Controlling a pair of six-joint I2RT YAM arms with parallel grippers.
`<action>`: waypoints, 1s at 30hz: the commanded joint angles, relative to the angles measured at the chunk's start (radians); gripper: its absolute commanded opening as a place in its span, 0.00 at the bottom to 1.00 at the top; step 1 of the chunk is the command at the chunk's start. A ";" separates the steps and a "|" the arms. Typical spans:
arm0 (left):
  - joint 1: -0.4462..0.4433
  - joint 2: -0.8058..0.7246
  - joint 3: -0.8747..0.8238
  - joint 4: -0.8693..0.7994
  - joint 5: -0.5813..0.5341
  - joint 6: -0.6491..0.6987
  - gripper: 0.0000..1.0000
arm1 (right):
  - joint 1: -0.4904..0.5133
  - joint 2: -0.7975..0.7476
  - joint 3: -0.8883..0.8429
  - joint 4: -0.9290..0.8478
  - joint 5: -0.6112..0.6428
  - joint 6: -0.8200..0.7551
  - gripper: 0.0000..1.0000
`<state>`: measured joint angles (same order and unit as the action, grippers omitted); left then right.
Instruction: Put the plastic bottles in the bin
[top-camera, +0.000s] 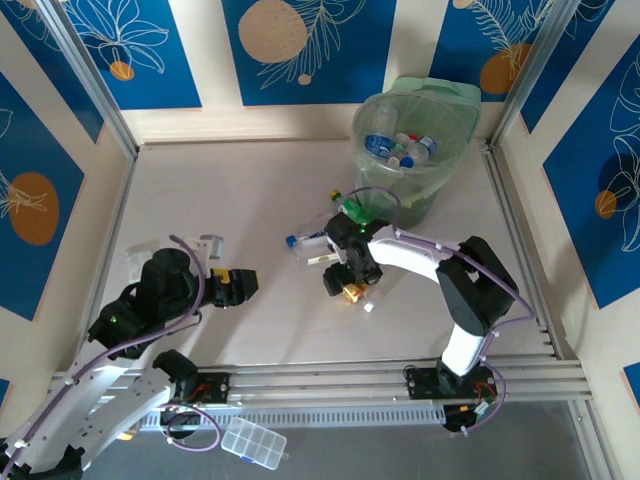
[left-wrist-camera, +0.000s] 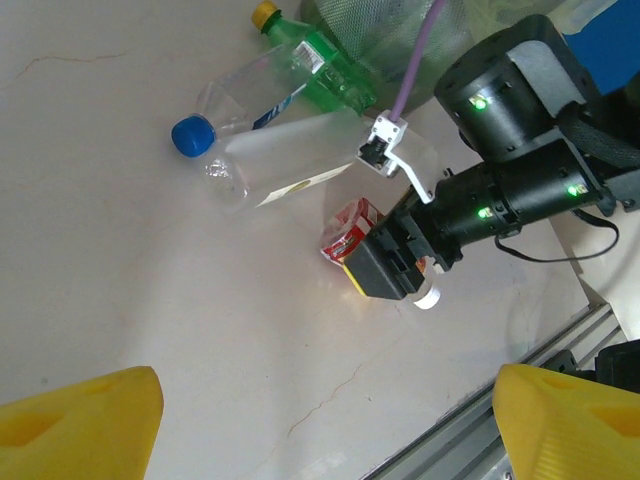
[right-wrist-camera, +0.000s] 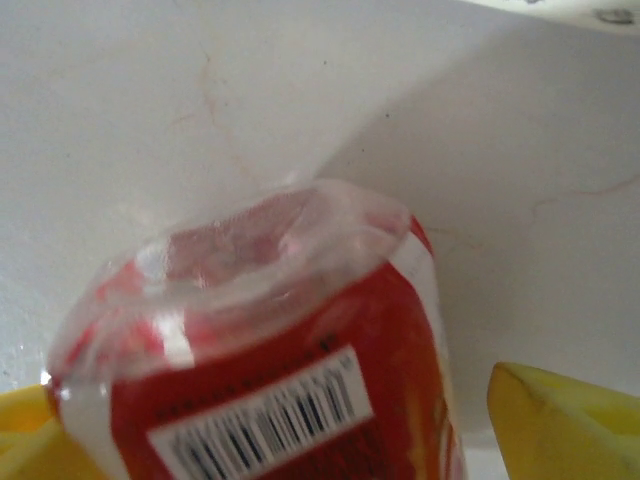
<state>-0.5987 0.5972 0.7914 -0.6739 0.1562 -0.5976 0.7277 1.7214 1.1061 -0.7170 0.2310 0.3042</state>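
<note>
Pale-green bin (top-camera: 418, 196) in the overhead view's upper right, bottles (top-camera: 400, 148) inside.
Right gripper (right-wrist-camera: 290, 420) stands open around a red-labelled bottle (right-wrist-camera: 270, 350) at centre; left gripper (left-wrist-camera: 320, 420) gapes empty, lower left; clear bottle (left-wrist-camera: 270, 165) and green bottle (left-wrist-camera: 320, 65) lie nearby.

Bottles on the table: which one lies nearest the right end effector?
The red-labelled bottle, between the fingers of the right end effector. The blue-capped clear bottle and the green, yellow-capped bottle lie farther away.

Bright, even light with soft shadows; the red-labelled bottle (right-wrist-camera: 260, 350) blurs at close range.
</note>
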 joint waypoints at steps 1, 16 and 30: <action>-0.007 -0.005 -0.004 0.008 0.016 0.001 0.86 | 0.024 -0.052 -0.029 0.010 0.030 -0.015 0.86; -0.007 -0.002 -0.014 0.020 0.025 -0.016 0.85 | 0.091 -0.061 -0.120 0.134 -0.043 -0.011 0.75; -0.007 -0.005 -0.012 0.037 0.055 -0.017 0.86 | 0.106 -0.070 -0.085 0.100 -0.021 -0.012 0.66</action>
<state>-0.5987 0.5968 0.7731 -0.6674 0.1764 -0.6060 0.8211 1.6772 0.9993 -0.5888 0.1989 0.2951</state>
